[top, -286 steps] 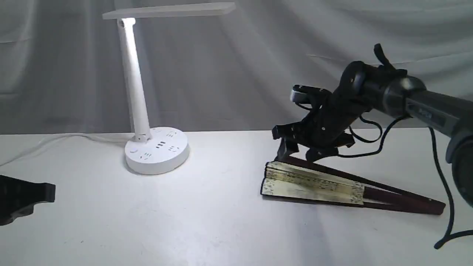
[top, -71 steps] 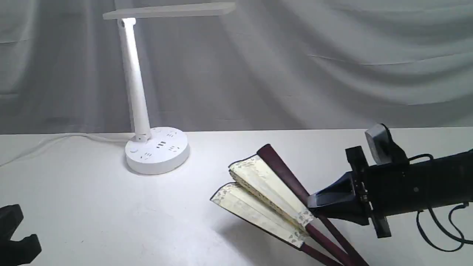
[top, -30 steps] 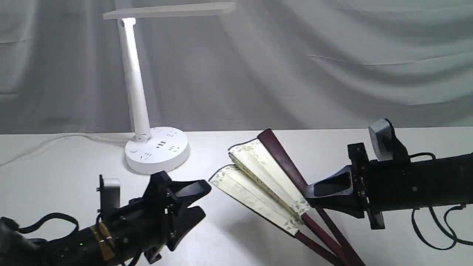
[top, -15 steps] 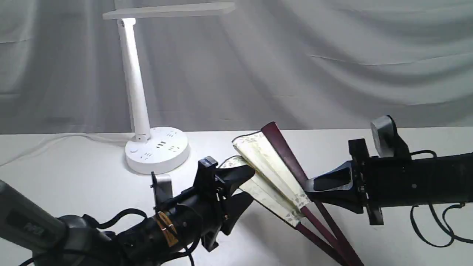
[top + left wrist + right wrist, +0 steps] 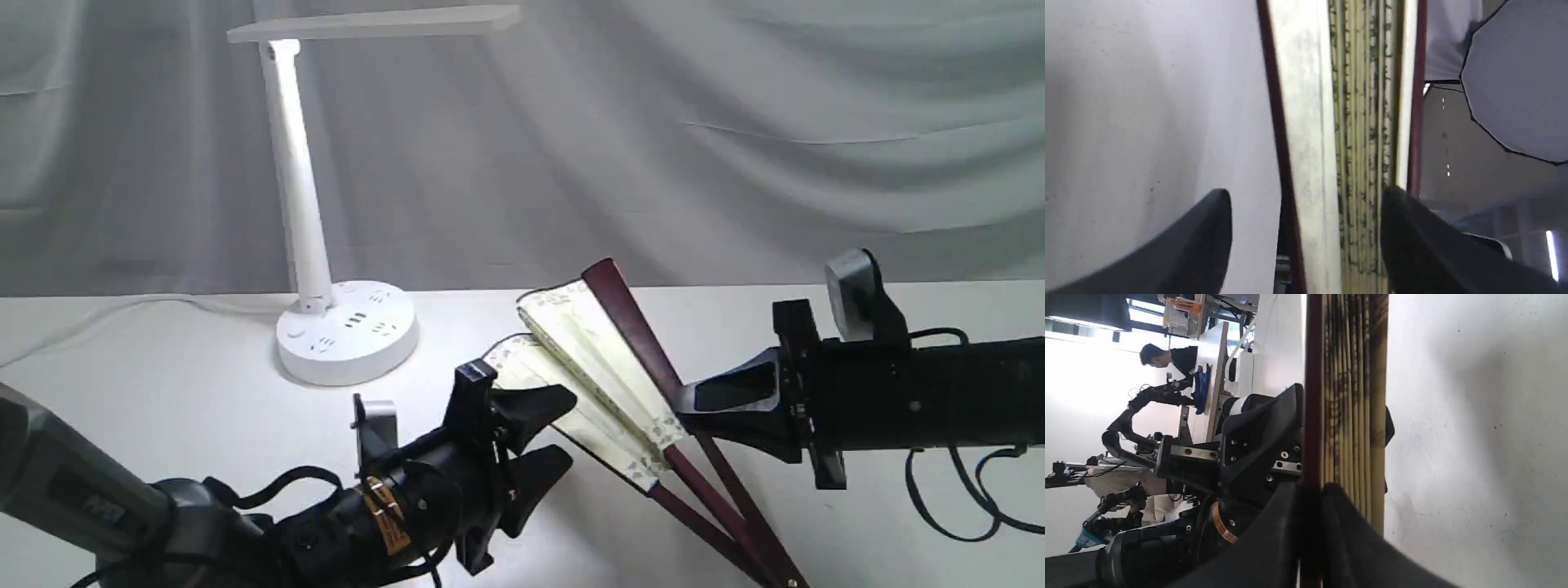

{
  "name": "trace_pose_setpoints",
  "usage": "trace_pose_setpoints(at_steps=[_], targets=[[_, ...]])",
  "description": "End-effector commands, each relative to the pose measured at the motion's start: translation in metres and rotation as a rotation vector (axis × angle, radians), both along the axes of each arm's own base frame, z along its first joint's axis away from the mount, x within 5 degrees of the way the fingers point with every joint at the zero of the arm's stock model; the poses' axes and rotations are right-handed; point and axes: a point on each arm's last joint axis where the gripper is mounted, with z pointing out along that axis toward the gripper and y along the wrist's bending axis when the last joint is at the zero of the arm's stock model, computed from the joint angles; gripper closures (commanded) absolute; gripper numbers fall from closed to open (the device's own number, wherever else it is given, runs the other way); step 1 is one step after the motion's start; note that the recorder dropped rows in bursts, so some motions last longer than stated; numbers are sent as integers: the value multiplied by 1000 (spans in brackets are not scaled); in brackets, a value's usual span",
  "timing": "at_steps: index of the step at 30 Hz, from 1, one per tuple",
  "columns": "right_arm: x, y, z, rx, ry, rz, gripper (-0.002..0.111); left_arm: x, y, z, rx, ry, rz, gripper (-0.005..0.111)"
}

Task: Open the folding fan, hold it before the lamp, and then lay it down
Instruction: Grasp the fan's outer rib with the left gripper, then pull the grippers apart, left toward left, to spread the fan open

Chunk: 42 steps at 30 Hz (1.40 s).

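The folding fan [image 5: 571,359] is partly spread and tilted up off the white table [image 5: 163,425], right of the lamp [image 5: 298,188]. It shows a cream pleated leaf, a patterned border and maroon guards. My right gripper [image 5: 684,406] is shut on the upper maroon guard just below the leaf; in the right wrist view the gripper [image 5: 1310,506] pinches that guard beside the stacked pleats of the fan [image 5: 1351,396]. My left gripper [image 5: 545,443] is open at the fan's lower fold. In the left wrist view the left gripper [image 5: 1306,228] has the fan [image 5: 1359,122] between its dark fingers [image 5: 1200,241], with no contact that I can see.
The lamp's round base [image 5: 347,331] stands at the back left, and its cord [image 5: 122,306] trails left along the table's far edge. A grey draped curtain [image 5: 735,122] closes the back. A softbox [image 5: 1519,73] shows in the left wrist view.
My left arm has come in from the lower left, and its open fingers now bracket the fan's lower fold. The right gripper has raised the fan slightly. The fan lay partly open earlier.
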Motion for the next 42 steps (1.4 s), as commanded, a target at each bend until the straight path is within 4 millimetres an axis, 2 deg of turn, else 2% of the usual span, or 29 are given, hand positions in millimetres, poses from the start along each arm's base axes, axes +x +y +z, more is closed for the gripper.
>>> trace_pose_setpoints(at_steps=[1, 6, 17, 30, 32, 36, 38, 42], targets=[[-1, -1, 7, 15, -30, 4, 108, 4, 1, -1, -5, 31, 56, 58], [-3, 5, 5, 0, -18, 38, 108, 9, 5, 3, -58, 19, 127, 71], [-4, 24, 2, 6, -10, 90, 108, 9, 6, 2, -55, 26, 137, 71], [-2, 23, 3, 19, -21, 70, 108, 7, 3, 4, -54, 7, 94, 80], [-2, 23, 3, 19, -21, 70, 108, 7, 2, 6, -73, -13, 85, 85], [-2, 23, 3, 17, -23, 72, 108, 6, 2, 11, -115, -47, 80, 107], [-2, 23, 3, 17, -23, 72, 105, 6, 2, 11, -115, -47, 80, 107], [-2, 23, 3, 17, -23, 72, 90, 6, 2, 11, -128, -29, 77, 107]])
